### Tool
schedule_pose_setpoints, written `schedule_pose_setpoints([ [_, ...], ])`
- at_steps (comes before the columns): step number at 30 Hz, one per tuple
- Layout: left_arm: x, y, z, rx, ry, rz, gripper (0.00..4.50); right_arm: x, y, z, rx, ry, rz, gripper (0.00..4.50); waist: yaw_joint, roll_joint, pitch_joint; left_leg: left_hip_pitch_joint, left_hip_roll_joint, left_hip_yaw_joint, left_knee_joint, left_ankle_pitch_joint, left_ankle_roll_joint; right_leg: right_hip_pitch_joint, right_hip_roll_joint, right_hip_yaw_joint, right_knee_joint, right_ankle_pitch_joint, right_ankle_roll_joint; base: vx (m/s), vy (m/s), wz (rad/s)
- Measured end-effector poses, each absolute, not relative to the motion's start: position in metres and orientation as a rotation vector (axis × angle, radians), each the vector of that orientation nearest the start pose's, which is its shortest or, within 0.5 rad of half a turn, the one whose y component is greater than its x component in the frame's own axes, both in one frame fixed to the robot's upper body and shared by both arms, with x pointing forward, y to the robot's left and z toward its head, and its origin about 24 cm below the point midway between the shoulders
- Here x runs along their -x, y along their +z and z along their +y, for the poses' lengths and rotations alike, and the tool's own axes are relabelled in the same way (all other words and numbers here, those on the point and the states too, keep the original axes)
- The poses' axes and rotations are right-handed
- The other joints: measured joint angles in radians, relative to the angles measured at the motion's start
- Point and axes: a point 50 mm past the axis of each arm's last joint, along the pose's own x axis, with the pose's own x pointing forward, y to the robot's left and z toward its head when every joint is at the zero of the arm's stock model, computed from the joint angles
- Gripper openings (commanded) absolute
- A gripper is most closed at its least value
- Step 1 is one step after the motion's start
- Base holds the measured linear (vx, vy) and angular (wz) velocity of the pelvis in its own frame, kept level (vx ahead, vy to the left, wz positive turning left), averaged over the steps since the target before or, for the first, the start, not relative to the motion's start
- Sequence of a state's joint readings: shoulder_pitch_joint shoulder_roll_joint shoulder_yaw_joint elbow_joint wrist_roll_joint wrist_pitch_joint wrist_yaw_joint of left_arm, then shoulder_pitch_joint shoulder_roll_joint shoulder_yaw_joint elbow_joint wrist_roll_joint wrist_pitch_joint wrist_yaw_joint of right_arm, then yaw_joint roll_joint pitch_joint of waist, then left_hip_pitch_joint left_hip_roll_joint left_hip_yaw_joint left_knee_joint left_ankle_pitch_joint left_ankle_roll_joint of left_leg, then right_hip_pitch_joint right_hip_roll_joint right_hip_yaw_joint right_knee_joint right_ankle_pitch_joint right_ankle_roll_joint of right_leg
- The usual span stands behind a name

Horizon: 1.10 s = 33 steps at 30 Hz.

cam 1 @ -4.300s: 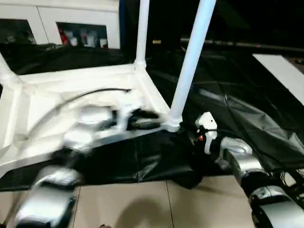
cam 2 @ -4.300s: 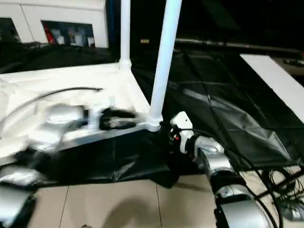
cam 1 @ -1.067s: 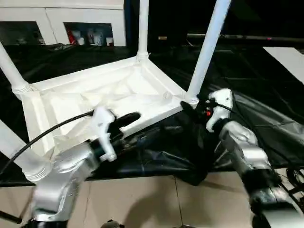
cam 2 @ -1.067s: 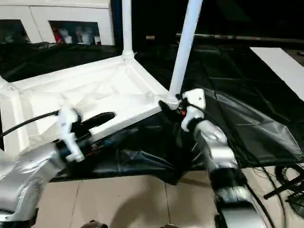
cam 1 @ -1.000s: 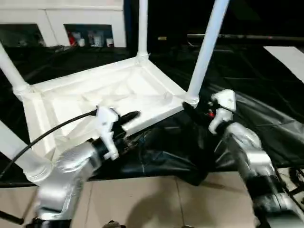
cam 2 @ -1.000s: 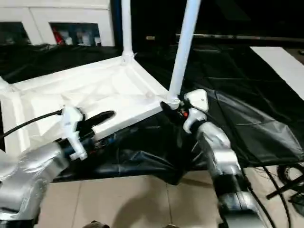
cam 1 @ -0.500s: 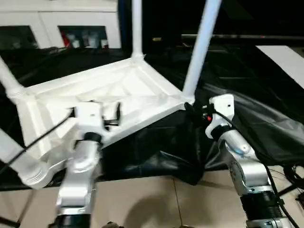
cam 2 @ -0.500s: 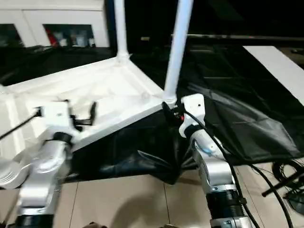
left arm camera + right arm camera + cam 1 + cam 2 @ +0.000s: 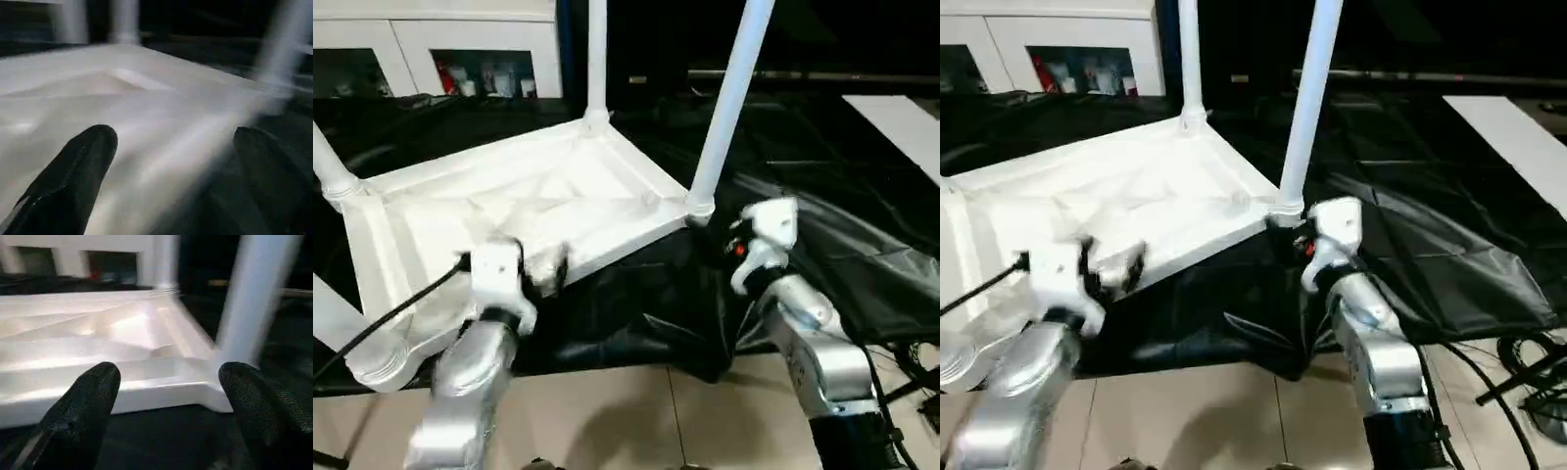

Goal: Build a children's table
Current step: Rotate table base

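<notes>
the left gripper [image 9: 171, 161] has its two black fingers [image 9: 73, 171] spread wide with nothing between them, hanging just in front of the near long edge of the children's table top [image 9: 509, 196]. in the head views it sits over that rim, close to it; whether it touches cannot be told.

the right gripper [image 9: 166, 401] is also spread wide and empty, its fingers [image 9: 83, 406] standing to either side of the near right corner of the top, where a white leg [image 9: 729, 98] rises from its round socket [image 9: 699, 208]. seen from the head, the gripper's white housing [image 9: 771, 223] sits just beside that socket, slightly apart from it.

the table lies upside down on a crumpled black sheet [image 9: 822, 235], ribbed underside facing up, with legs pointing upward. a second leg [image 9: 597, 59] stands at the far corner, a third [image 9: 328, 162] at the far left corner, and a fourth [image 9: 347, 333] at the near left corner, leaning toward the camera.

the sheet ends at a pale tiled floor [image 9: 607, 411] under the silver forearms. a black cable [image 9: 382, 318] runs from the left wrist. white cabinets [image 9: 431, 49] line the back wall.
</notes>
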<state>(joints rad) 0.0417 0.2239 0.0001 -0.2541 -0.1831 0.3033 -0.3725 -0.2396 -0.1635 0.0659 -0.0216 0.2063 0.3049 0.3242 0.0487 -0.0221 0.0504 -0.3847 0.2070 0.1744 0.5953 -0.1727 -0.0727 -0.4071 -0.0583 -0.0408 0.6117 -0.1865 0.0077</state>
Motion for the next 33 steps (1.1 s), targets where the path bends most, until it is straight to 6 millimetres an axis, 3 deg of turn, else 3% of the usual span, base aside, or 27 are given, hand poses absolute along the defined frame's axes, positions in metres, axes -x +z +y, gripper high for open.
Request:
schedule_pose_setpoints([
  [4, -0.232, 0.066, 0.173, -0.043, -0.589, 0.229, 4.45, -0.285, 0.081, -0.126, -0.027, 0.583, 0.095, 3.75, 0.009, -0.004, -0.002, 0.001, -0.001, 0.0, 0.0, 0.0, 0.0, 0.001, 0.0, 0.002, 0.0, 0.001, 0.0, 0.0, 0.0, 0.0],
  [8, -0.239, 0.075, 0.179, -0.082, -0.706, 0.292, 4.45, -0.281, 0.08, -0.124, -0.021, 0.671, 0.125, 3.75, 0.014, -0.007, -0.003, 0.002, -0.001, 0.0, 0.0, 0.0, -0.001, 0.002, 0.0, 0.002, 0.001, 0.001, 0.0, 0.0, 0.0, 0.0],
  [11, -0.248, 0.081, 0.182, -0.123, -0.794, 0.34, 4.45, -0.279, 0.079, -0.125, -0.019, 0.721, 0.142, 3.75, 0.013, -0.017, -0.003, 0.003, -0.001, 0.0, 0.0, 0.001, -0.001, 0.003, 0.0, 0.002, 0.004, 0.002, 0.0, 0.0, 0.0, 0.0],
  [14, -0.255, 0.074, 0.185, -0.161, -0.849, 0.451, 4.45, -0.278, 0.079, -0.126, -0.008, 0.756, 0.162, 3.75, 0.013, -0.026, -0.002, 0.005, -0.001, 0.0, 0.0, 0.001, -0.002, 0.003, 0.0, 0.002, 0.004, 0.002, 0.0, 0.0, 0.0, 0.0],
  [22, -0.264, 0.072, 0.178, -0.155, -0.936, 0.597, 4.45, -0.279, 0.08, -0.125, -0.004, 0.777, 0.175, 3.75, 0.015, -0.026, -0.002, 0.005, -0.001, 0.0, 0.0, 0.002, -0.003, 0.003, 0.0, 0.001, 0.005, 0.006, -0.007, 0.0, 0.0, 0.0],
  [25, -0.276, 0.066, 0.178, -0.196, -0.898, 0.606, 4.45, -0.279, 0.079, -0.125, -0.003, 0.774, 0.178, 3.75, 0.017, -0.02, 0.0, 0.005, -0.001, 0.0, 0.0, 0.002, -0.003, 0.004, -0.001, 0.002, 0.004, 0.006, -0.008, 0.0, 0.0, 0.0],
  [33, -0.302, 0.057, 0.18, -0.295, -0.682, 0.552, 4.45, -0.276, 0.075, -0.125, 0.0, 0.767, 0.191, 3.75, 0.015, -0.016, 0.002, 0.007, -0.001, -0.001, 0.0, 0.002, -0.003, 0.005, 0.0, 0.0, 0.005, 0.005, -0.006, 0.0, 0.0, 0.0],
])
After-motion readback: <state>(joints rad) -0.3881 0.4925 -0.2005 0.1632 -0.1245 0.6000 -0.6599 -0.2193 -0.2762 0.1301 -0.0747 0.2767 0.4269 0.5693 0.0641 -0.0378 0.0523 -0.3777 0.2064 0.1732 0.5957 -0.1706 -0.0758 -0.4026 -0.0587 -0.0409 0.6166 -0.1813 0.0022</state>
